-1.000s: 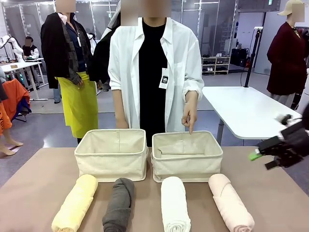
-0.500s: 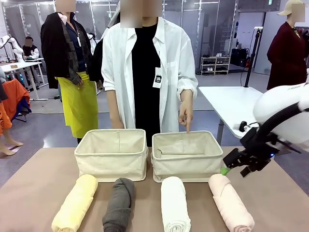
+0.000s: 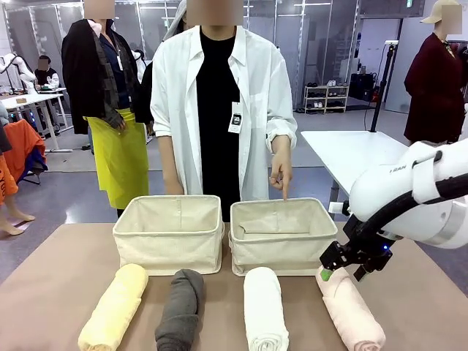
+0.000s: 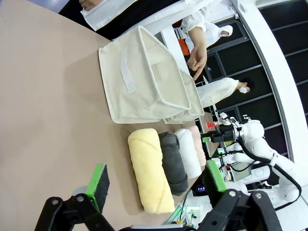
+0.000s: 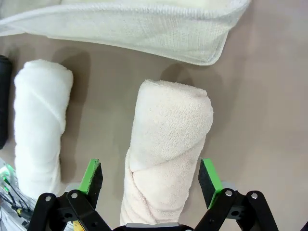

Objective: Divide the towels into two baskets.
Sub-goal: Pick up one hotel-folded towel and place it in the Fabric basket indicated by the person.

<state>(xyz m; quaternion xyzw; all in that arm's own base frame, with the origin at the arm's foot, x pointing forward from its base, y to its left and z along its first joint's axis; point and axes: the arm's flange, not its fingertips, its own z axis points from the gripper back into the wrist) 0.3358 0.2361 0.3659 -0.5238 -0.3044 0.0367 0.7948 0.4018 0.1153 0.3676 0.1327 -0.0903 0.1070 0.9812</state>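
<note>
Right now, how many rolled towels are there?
4, side by side, from the robot's left: pale yellow towel, dark grey towel, white towel, and pale pink towel under the right hand. More could hide deep in the baskets.

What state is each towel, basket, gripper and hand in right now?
Pale yellow towel: rolled, on the table.
Dark grey towel: rolled, on the table.
White towel: rolled, on the table.
Pale pink towel: rolled, on the table, ungrasped.
Left basket: upright, no towel seen inside.
Right basket: upright, no towel seen inside.
Right gripper: open, straddling the pale pink towel.
Left gripper: open, holding nothing.
Person's hand: pointing into the right basket.
</note>
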